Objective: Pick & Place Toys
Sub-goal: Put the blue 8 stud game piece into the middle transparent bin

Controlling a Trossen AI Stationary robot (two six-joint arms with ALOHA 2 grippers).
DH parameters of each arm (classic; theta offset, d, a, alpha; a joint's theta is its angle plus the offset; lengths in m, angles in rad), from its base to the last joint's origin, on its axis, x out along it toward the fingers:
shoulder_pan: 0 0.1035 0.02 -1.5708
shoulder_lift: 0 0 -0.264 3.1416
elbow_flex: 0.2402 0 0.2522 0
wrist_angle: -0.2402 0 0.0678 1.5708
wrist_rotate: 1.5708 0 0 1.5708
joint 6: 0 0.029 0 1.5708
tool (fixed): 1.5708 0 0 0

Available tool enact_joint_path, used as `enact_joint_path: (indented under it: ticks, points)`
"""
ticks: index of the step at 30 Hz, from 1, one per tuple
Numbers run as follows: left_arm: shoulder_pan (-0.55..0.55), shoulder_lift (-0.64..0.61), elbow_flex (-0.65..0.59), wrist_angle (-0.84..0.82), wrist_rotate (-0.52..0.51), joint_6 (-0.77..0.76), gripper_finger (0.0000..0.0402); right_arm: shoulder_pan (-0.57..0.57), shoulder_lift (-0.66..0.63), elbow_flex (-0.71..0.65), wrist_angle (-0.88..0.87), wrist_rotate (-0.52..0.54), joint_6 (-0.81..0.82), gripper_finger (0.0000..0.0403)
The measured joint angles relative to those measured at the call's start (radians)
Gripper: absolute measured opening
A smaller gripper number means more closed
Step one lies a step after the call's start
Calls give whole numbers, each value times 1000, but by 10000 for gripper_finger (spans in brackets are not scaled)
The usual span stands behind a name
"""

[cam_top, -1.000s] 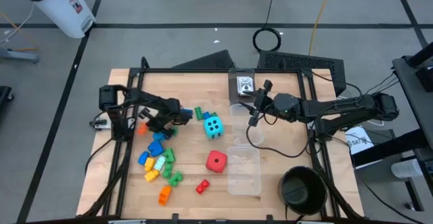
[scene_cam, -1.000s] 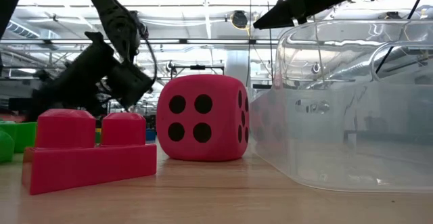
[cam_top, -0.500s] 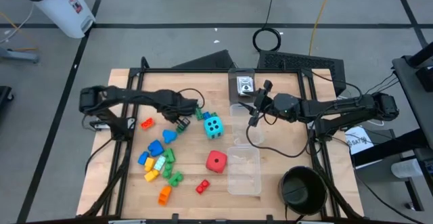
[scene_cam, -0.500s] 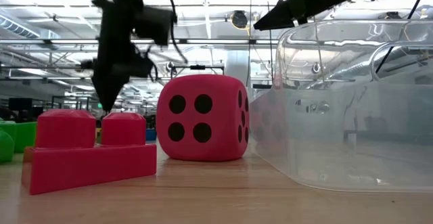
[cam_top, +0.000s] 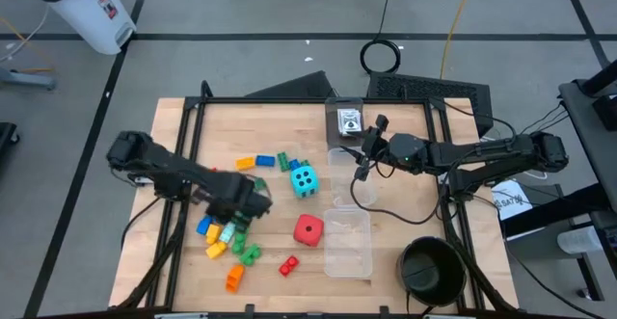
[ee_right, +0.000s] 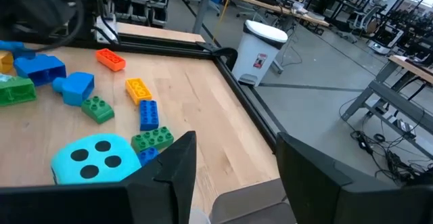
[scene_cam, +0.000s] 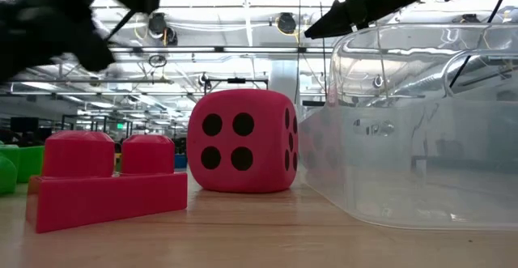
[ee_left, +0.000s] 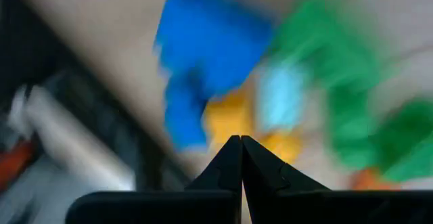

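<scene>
The wooden table (cam_top: 289, 126) carries two clear plastic boxes: a larger one (cam_top: 347, 242) near the front, right of centre, and a smaller one (cam_top: 345, 119) at the far edge with something pale inside. A black round bowl (cam_top: 431, 269) stands at the near right corner.

The left arm reaches across the left half of the table, its gripper (cam_top: 253, 201) over the cluster of bricks, fingers (ee_left: 233, 160) pressed together on nothing. The right gripper (cam_top: 364, 155) hangs just right of the cyan die, beside the far end of the larger box, its fingers (ee_right: 177, 158) spread apart with nothing between them.

The red die (cam_top: 308, 229) sits just left of the larger box, four black pips facing the low camera. The cyan die (cam_top: 303, 179) lies farther back, near the table's middle.

A cluster of blue, yellow, green and pale cyan bricks (cam_top: 224, 234) lies at the left front, under and near the left gripper. An orange brick (cam_top: 234, 278) lies nearest the front edge, and a red brick (cam_top: 288, 265) sits in front of the red die. Beyond the left gripper, a yellow brick (cam_top: 245, 163), a blue one (cam_top: 264, 159) and green ones (cam_top: 285, 159) lie in a row to the left of the cyan die.
</scene>
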Motion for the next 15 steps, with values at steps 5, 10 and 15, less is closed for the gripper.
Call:
enact_joint_path:
  ticks: [5,10,15]
  points:
    - [-58,147,-2,-141,196,36,5,0,0,0,0,0,26,171]
    - [-69,238,-2,-19,201,82,3,0,0,0,12,0,15,171]
    - [-72,311,-2,14,219,108,2,0,0,0,31,-1,-24,171]
